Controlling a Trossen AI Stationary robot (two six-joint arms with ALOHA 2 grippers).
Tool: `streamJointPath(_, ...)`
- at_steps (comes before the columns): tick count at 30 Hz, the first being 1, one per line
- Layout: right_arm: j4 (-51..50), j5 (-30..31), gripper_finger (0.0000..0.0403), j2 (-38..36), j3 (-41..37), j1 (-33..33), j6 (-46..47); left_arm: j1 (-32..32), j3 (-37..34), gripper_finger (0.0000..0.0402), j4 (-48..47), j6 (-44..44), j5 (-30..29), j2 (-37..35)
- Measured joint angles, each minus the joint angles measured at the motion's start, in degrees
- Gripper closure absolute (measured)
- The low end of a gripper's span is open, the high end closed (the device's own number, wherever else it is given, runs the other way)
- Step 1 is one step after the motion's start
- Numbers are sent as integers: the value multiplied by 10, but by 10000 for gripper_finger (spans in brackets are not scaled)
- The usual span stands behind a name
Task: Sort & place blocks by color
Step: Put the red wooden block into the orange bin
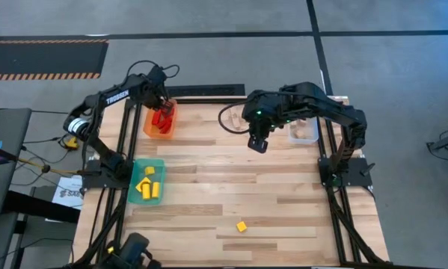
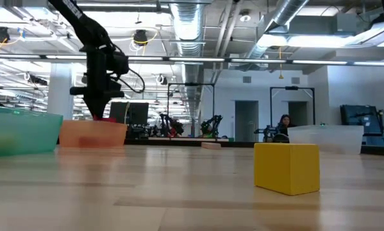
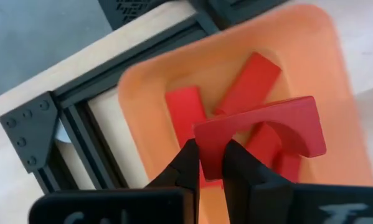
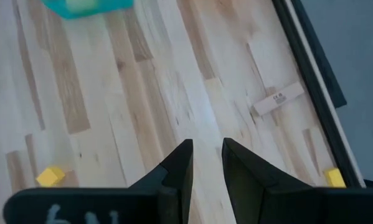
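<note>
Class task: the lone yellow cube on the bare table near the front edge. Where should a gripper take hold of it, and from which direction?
Probably straight from above, closing on two opposite flat sides of the yellow cube. It sits flat on the table with open wood all round, so nothing seems to block either finger.

teal bin [image 2: 15, 131] blurred, perhaps holding blocks

The left arm reaches to the upper left of the high view, its hand [image 1: 161, 112] pointing down with both fingers [image 3: 189, 163] pinched on a red arch block [image 3: 267, 127]. The right arm bends across the upper middle, its hand [image 1: 258, 142] hanging above the counter [image 1: 283, 202], fingers slightly parted and holding nothing.
</note>
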Motion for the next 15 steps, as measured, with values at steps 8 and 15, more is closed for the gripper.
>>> streamJointPath(8,0,-1,296,8,0,8,9,22,0,380,36,-12,-13,28)
streamJointPath(15,0,-1,296,8,0,14,20,25,0,349,48,-10,15,28)
